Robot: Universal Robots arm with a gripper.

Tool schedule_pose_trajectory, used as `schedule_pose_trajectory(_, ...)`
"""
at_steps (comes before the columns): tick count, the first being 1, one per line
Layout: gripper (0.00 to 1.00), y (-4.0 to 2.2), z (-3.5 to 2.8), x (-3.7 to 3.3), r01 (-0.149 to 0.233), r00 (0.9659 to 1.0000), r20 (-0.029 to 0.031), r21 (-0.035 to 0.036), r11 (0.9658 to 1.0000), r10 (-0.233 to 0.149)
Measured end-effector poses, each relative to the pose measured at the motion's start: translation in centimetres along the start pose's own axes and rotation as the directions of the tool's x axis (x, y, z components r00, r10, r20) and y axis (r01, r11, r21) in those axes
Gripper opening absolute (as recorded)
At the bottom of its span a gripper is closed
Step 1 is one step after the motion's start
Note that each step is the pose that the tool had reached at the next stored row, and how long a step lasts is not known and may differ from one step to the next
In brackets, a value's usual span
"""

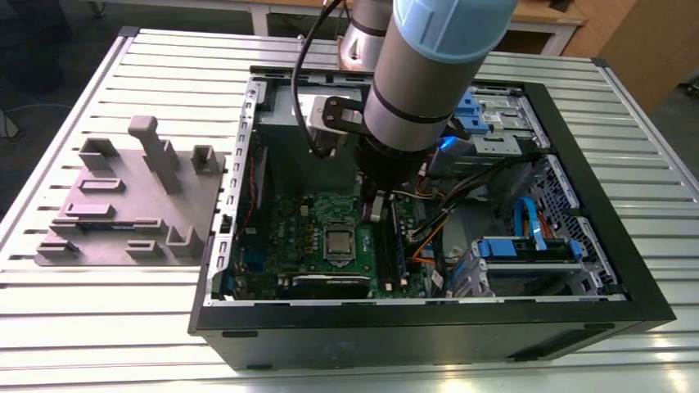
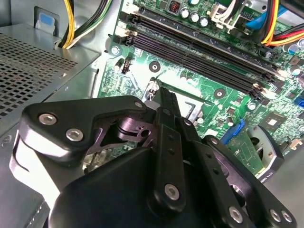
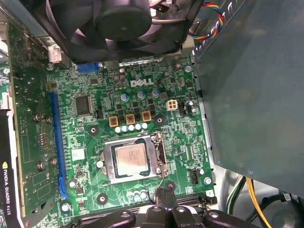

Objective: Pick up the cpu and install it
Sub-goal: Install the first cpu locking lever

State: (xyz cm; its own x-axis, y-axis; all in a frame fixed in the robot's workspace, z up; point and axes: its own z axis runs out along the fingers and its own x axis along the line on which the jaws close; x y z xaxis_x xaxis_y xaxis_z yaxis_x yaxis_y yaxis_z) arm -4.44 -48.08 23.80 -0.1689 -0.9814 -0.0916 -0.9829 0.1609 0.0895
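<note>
The cpu (image 3: 131,159) lies flat in its socket (image 3: 108,164) on the green motherboard (image 3: 90,128), framed by the metal retention plate, with the latch lever (image 3: 164,156) running along one side. The board sits low inside the open computer case (image 1: 437,323), which rests on the slatted bench (image 1: 110,327). The gripper (image 3: 165,191) hangs just beside the socket, over the edge nearest the memory slots (image 2: 199,52). Its jaws are drawn together with nothing visible between them. I cannot tell whether the lever is fully hooked; if it is not, the chip would sit unclamped. A descent from this offset spot could strike the lever or the slots rather than the plate.
</note>
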Motion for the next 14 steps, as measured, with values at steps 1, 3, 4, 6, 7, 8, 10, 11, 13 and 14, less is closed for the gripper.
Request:
schedule_pose_trajectory(1, 0.11, 0.01, 0.00, 0.01, 0.000, 1.0000, 0.0001, 0.0001, 1.0000, 0.000)
schedule_pose_trajectory(3, 0.11, 0.01, 0.00, 0.01, 0.000, 1.0000, 0.0001, 0.0001, 1.0000, 0.000)
schedule_pose_trajectory(4, 0.11, 0.01, 0.00, 0.01, 0.000, 1.0000, 0.0001, 0.0002, 1.0000, 0.000)
schedule_pose_trajectory(6, 0.11, 0.01, 0.00, 0.01, 0.000, 1.0000, 0.0000, 0.0002, 1.0000, 0.000)
schedule_pose_trajectory(7, 0.11, 0.01, 0.00, 0.01, 0.000, 1.0000, 0.0001, 0.0002, 1.0000, 0.000)
schedule_pose_trajectory(8, 0.11, 0.01, 0.00, 0.01, 0.000, 1.0000, 0.0001, 0.0002, 1.0000, 0.000)
schedule_pose_trajectory(10, 0.11, 0.01, 0.00, 0.01, 0.000, 1.0000, 0.0001, 0.0002, 1.0000, 0.000)
schedule_pose_trajectory(11, 0.11, 0.01, 0.00, 0.01, 0.000, 1.0000, 0.0001, 0.0002, 1.0000, 0.000)
schedule_pose_trajectory(13, 0.11, 0.01, 0.00, 0.01, 0.000, 1.0000, 0.0001, 0.0003, 1.0000, 0.000)
schedule_pose_trajectory(14, 0.11, 0.01, 0.01, 0.01, 0.000, 1.0000, -0.0025, 0.0007, 1.0000, 0.000)
